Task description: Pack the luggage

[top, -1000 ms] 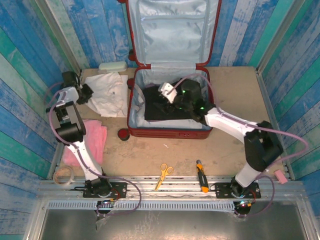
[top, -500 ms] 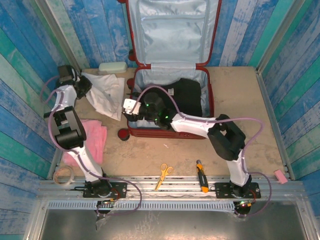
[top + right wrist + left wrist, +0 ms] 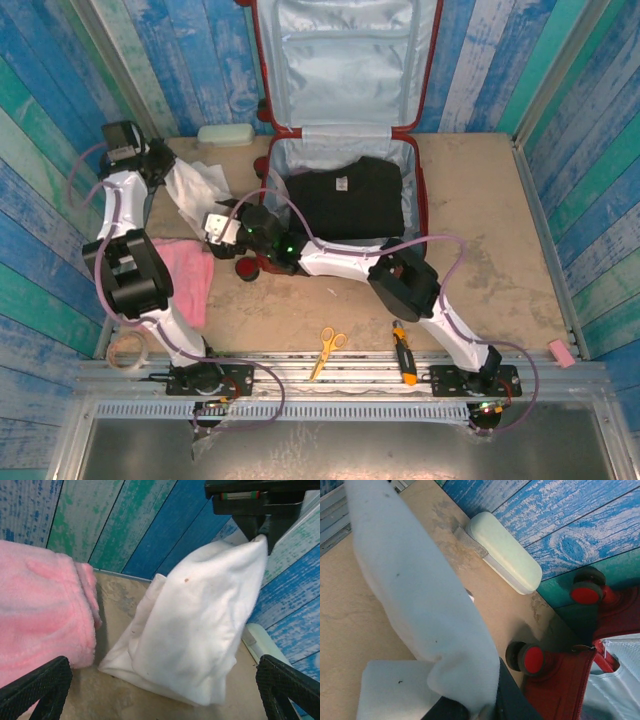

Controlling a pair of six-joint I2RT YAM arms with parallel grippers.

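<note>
The luggage (image 3: 262, 190) lies open at the back of the table, its dark-red lid propped against the wall. A folded black garment (image 3: 348, 200) rests in its lower half. My left gripper (image 3: 165, 168) is shut on a corner of a white cloth (image 3: 195, 190) and holds it up off the table. In the right wrist view the cloth (image 3: 200, 635) hangs from the left gripper (image 3: 260, 532). My right gripper (image 3: 215, 228) reaches left of the luggage, open and empty. It (image 3: 160, 680) faces the hanging cloth, apart from it.
A folded pink towel (image 3: 185, 275) lies left of the luggage, close to my right gripper. A pale green case (image 3: 223, 135) sits by the back wall. Scissors (image 3: 328, 345), a utility knife and a tape roll (image 3: 127, 350) lie near the front edge.
My right arm left the black garment in the luggage, swung out to the left and opened wider. My left gripper lifted the white cloth up and back.
</note>
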